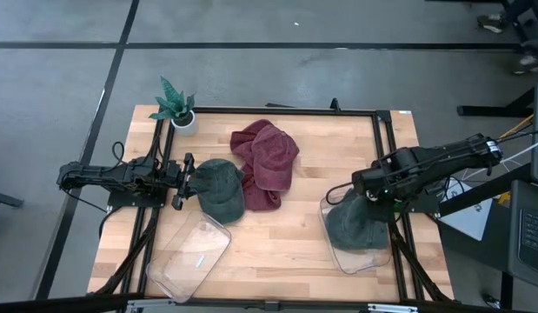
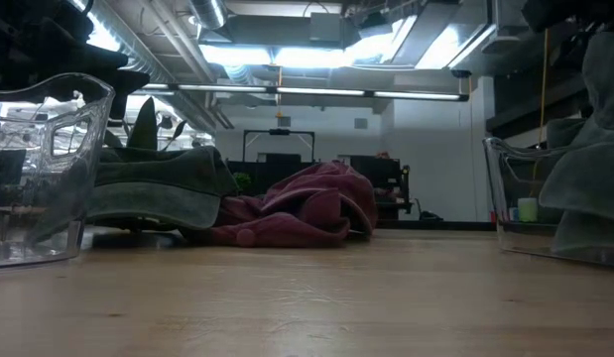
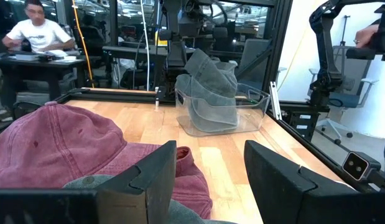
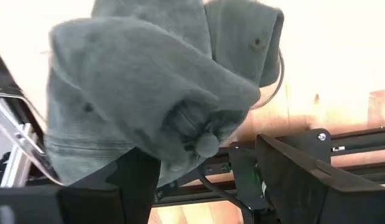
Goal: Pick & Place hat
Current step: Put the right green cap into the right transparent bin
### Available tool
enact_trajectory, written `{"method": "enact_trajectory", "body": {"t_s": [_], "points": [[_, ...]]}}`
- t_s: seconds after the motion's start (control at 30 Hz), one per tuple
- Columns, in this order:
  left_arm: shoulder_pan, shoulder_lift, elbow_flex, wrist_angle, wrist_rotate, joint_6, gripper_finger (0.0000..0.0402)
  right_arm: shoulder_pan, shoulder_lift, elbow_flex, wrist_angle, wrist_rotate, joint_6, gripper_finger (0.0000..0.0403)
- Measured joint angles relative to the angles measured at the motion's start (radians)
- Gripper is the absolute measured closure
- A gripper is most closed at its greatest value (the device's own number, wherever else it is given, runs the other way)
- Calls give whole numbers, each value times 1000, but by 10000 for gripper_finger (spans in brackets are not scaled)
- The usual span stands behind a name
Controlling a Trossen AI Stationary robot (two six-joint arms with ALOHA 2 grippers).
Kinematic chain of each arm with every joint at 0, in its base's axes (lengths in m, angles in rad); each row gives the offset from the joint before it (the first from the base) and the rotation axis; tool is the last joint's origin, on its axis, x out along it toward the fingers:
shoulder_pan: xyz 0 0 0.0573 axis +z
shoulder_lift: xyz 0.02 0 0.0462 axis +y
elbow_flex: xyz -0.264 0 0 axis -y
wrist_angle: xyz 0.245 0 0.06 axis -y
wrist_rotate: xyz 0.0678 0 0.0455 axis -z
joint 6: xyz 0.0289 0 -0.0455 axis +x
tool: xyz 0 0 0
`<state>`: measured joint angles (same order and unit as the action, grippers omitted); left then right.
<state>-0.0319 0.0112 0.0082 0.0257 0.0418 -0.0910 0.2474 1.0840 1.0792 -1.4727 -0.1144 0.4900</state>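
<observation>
A grey-green hat lies bunched in a clear bin at the table's right edge, its crown rising above the rim. My right gripper hangs open just over it, pointing down, with the hat's top button between the fingers. At the table's left, my left gripper waits open and level. It points at a dark green hat that rests flat on the wood. Two red hats lie heaped at mid-table. My right gripper stands open over the hat's crown. The cloth bulges in front of one finger. I cannot tell whether that finger touches it. The other finger stands clear of the hat.
A second clear bin sits near the front left of the table. A potted plant stands at the far left corner. A black frame borders the tabletop. Bare wood lies between the bins. A person sits at a desk beyond the table.
</observation>
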Motion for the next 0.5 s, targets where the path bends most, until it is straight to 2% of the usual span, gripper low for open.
{"method": "enact_trajectory", "body": {"t_s": [0.2,0.5], "points": [[0,0,0,0,0,0,217,0,0,76,-3,12,-1,144],[0,0,0,0,0,0,217,0,0,150,7,151,26,143]]}}
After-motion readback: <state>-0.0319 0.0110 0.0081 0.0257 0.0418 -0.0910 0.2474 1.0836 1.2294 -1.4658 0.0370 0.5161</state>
